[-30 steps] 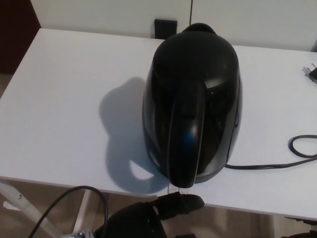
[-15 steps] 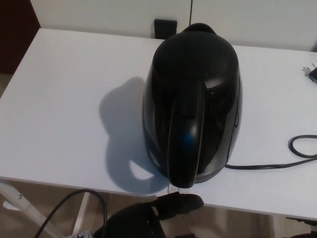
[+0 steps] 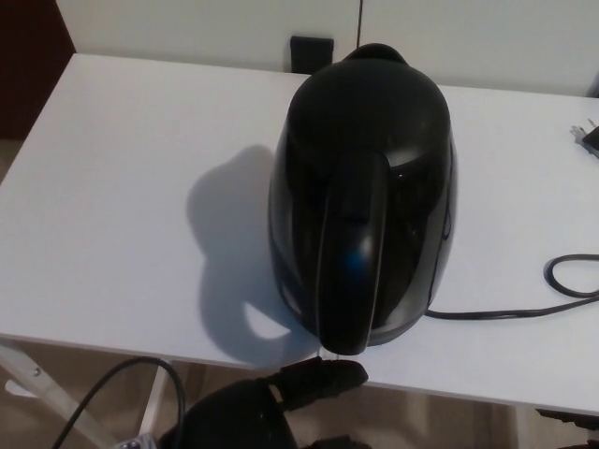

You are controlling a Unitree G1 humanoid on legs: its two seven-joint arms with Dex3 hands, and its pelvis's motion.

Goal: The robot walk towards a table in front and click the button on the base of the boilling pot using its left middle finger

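Observation:
A glossy black boiling pot (image 3: 363,192) stands on the white table (image 3: 122,187), with its handle (image 3: 351,271) pointing toward me. Its base (image 3: 402,329) shows as a dark rim at the lower right. The button under the foot of the handle is mostly hidden. My left hand (image 3: 267,402) is low in the head view, below the table's near edge. It holds nothing, and one finger (image 3: 323,377) stretches toward the handle's foot, ending just below it. My right hand shows a little at the lower right edge.
The pot's black cord (image 3: 524,311) runs right from the base and loops near the table's right edge. A plug (image 3: 590,138) lies at the far right. A black cable (image 3: 103,393) and a white table leg (image 3: 42,393) are below the near edge, at the left.
My left hand has moved to the left. Its fingertip is now nearer to the foot of the handle. The pot has not moved.

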